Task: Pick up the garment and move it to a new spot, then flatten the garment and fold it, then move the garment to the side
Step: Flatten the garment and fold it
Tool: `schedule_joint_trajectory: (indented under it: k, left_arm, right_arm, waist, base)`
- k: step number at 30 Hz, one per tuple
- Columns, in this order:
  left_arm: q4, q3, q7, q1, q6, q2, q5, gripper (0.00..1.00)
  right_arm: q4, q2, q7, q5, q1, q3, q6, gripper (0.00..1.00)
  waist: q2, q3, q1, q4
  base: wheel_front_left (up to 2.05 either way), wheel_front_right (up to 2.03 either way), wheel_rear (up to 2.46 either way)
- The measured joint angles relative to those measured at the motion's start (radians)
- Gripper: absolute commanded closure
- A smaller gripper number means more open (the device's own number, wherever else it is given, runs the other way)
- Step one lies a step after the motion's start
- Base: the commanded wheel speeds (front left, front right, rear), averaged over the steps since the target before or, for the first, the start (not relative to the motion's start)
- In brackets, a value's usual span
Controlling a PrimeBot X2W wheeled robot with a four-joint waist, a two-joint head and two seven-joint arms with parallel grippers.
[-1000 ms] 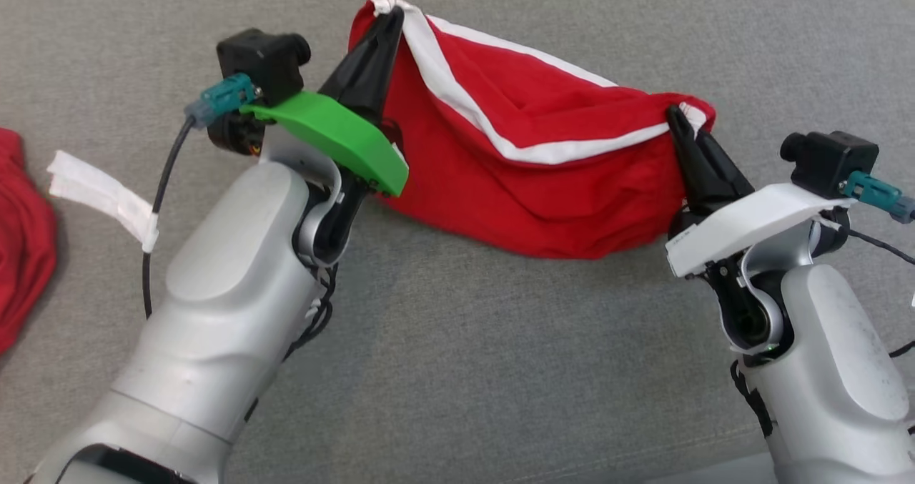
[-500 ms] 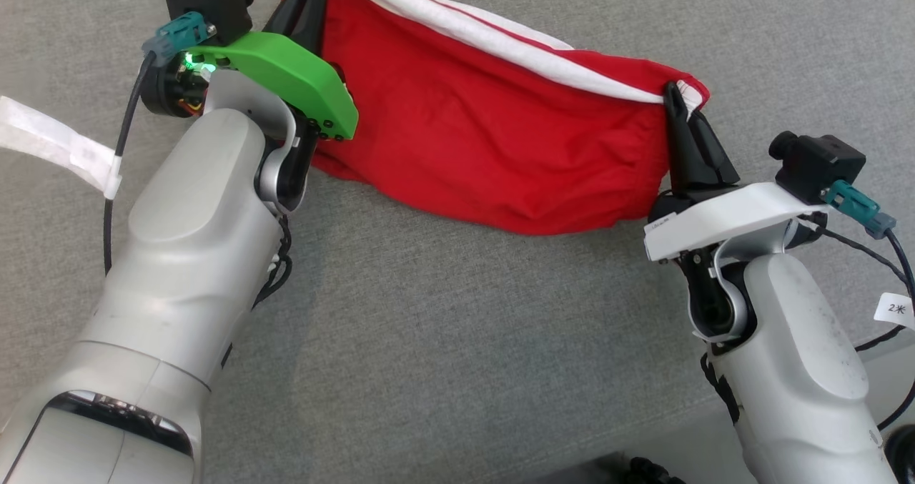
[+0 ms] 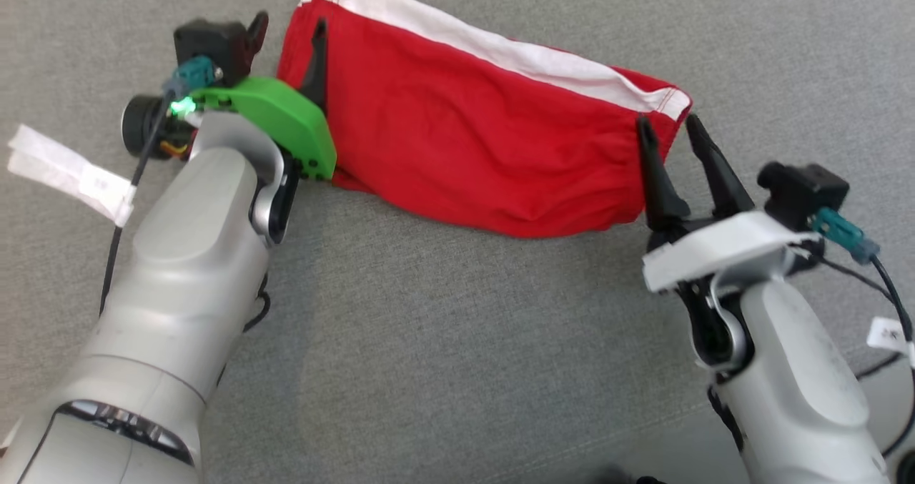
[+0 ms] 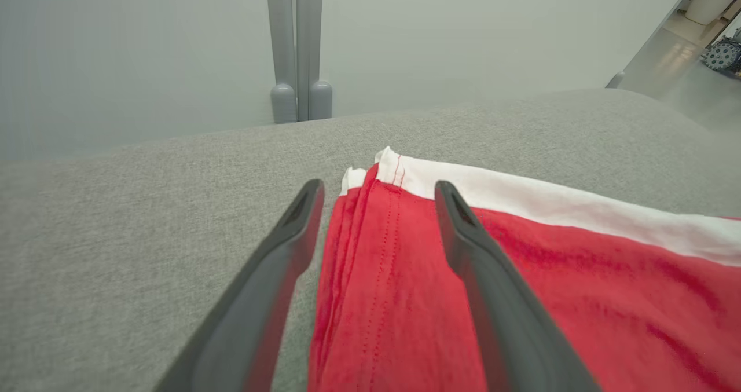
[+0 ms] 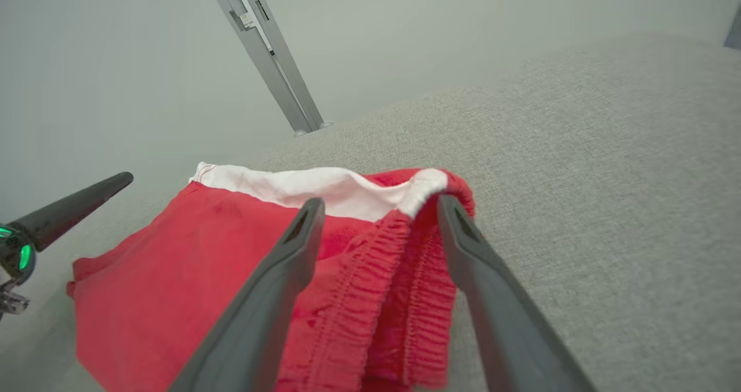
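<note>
On the grey cushion (image 3: pixel 443 327) we've got the garment (image 3: pixel 486 148) lying folded in a long red strip with white trim along its far edge, left gripper (image 3: pixel 289 23) and right gripper (image 3: pixel 666 119) both spread wide, each straddling one end of it, clamped on nothing.

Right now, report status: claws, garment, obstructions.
Left claw open, right claw open, each straddling one end. Red garment folded flat on grey fabric surface, not gripped. No obstruction seen.
</note>
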Motion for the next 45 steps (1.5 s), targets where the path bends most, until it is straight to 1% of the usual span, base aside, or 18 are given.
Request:
schedule_joint_trajectory:
  k: [3, 6, 10, 12, 15, 19, 21, 23, 25, 26, 27, 28, 31, 34, 39, 45]
  left_arm:
    - [0.036, -0.009, 0.013, 0.025, 0.005, 0.006, 0.004, 0.00]
    - [0.065, -0.015, 0.035, 0.043, -0.001, 0.013, 0.003, 0.00]
    - [0.096, -0.037, 0.069, 0.045, -0.001, 0.023, 0.011, 0.00]
    - [0.113, -0.049, 0.090, 0.044, 0.002, 0.029, 0.026, 0.00]
    - [0.137, -0.065, 0.123, 0.038, 0.010, 0.041, 0.033, 0.00]
    - [0.176, -0.082, 0.180, 0.017, 0.040, 0.047, 0.050, 0.00]
    - [0.185, -0.084, 0.209, 0.013, 0.046, 0.047, 0.049, 0.00]
    - [0.194, -0.078, 0.254, 0.000, 0.041, 0.042, 0.033, 0.00]
    - [0.199, -0.072, 0.316, -0.009, 0.025, 0.034, 0.018, 0.00]
    - [0.199, -0.068, 0.339, -0.014, 0.016, 0.029, 0.008, 0.09]
    - [0.199, -0.068, 0.360, -0.018, 0.002, 0.024, 0.001, 0.57]
    - [0.198, -0.067, 0.371, -0.018, -0.007, 0.020, -0.005, 1.00]
    - [0.181, -0.064, 0.370, -0.003, -0.025, 0.002, -0.021, 1.00]
    - [0.155, -0.046, 0.298, 0.045, -0.023, -0.012, -0.036, 1.00]
    - [0.109, -0.012, 0.188, 0.142, -0.010, -0.019, -0.072, 1.00]
    - [0.038, 0.018, 0.103, 0.275, 0.015, -0.031, -0.111, 1.00]
  right_arm:
    - [-0.044, -0.015, 0.016, -0.052, 0.076, -0.027, 0.000, 0.00]
    - [-0.121, -0.012, -0.012, -0.102, 0.147, -0.044, 0.000, 0.00]
    - [-0.172, -0.014, -0.036, -0.225, 0.223, -0.059, 0.000, 0.00]
    - [-0.199, -0.014, -0.049, -0.307, 0.241, -0.057, 0.000, 0.00]
    - [-0.229, -0.007, -0.063, -0.371, 0.245, -0.021, 0.000, 0.00]
    - [-0.228, 0.001, -0.068, -0.389, 0.259, -0.006, 0.000, 0.00]
    - [-0.228, 0.005, -0.069, -0.389, 0.259, -0.005, 0.000, 0.00]
    - [-0.228, 0.010, -0.070, -0.389, 0.259, -0.006, 0.000, 0.00]
    - [-0.229, 0.010, -0.073, -0.389, 0.259, -0.013, 0.000, 0.00]
    - [-0.229, 0.011, -0.073, -0.388, 0.259, -0.019, 0.000, 0.00]
    - [-0.230, 0.012, -0.073, -0.388, 0.259, -0.024, 0.000, 0.00]
    - [-0.233, 0.012, -0.073, -0.388, 0.259, -0.028, 0.000, 0.00]
    - [-0.239, 0.013, -0.074, -0.388, 0.259, -0.038, 0.000, 0.00]
    - [-0.242, 0.014, -0.074, -0.388, 0.261, -0.043, 0.000, 0.00]
    - [-0.247, 0.012, -0.074, -0.399, 0.272, -0.056, 0.000, 0.00]
    - [-0.263, 0.002, -0.062, -0.406, 0.289, -0.070, 0.000, 0.00]
  waist:
    - [0.0000, -0.032, 0.0000, 0.003]
    - [0.0000, -0.063, 0.0000, 0.000]
    - [0.0000, -0.082, 0.0000, -0.020]
    - [0.0000, -0.084, 0.0000, -0.035]
    - [0.0000, -0.076, 0.0000, -0.056]
    - [0.0000, -0.054, 0.0000, -0.074]
    - [0.0000, -0.043, 0.0000, -0.081]
    - [0.0000, -0.033, 0.0000, -0.085]
    - [0.0000, -0.026, 0.0000, -0.086]
    - [0.0000, -0.025, 0.0000, -0.084]
    - [0.0000, -0.025, 0.0000, -0.080]
    - [0.0000, -0.025, 0.0000, -0.075]
    - [0.0000, -0.032, 0.0000, -0.058]
    - [0.0000, -0.047, 0.0000, -0.037]
    - [0.0000, -0.084, 0.0000, 0.000]
    - [0.0000, -0.138, 0.0000, 0.042]
  base:
    - [0.00, 0.00, 0.00]
    - [0.00, 0.00, 0.00]
    - [0.00, 0.00, 0.00]
    - [0.00, 0.00, 0.00]
    - [0.00, 0.00, 0.00]
    - [0.00, 0.00, 0.00]
    - [0.00, 0.00, 0.00]
    - [0.00, 0.00, 0.00]
    - [0.00, 0.00, 0.00]
    - [0.00, 0.00, 0.00]
    - [0.00, 0.00, 0.00]
    - [0.00, 0.00, 0.00]
    - [0.00, 0.00, 0.00]
    - [0.00, 0.00, 0.00]
    - [0.00, 0.00, 0.00]
    - [0.00, 0.00, 0.00]
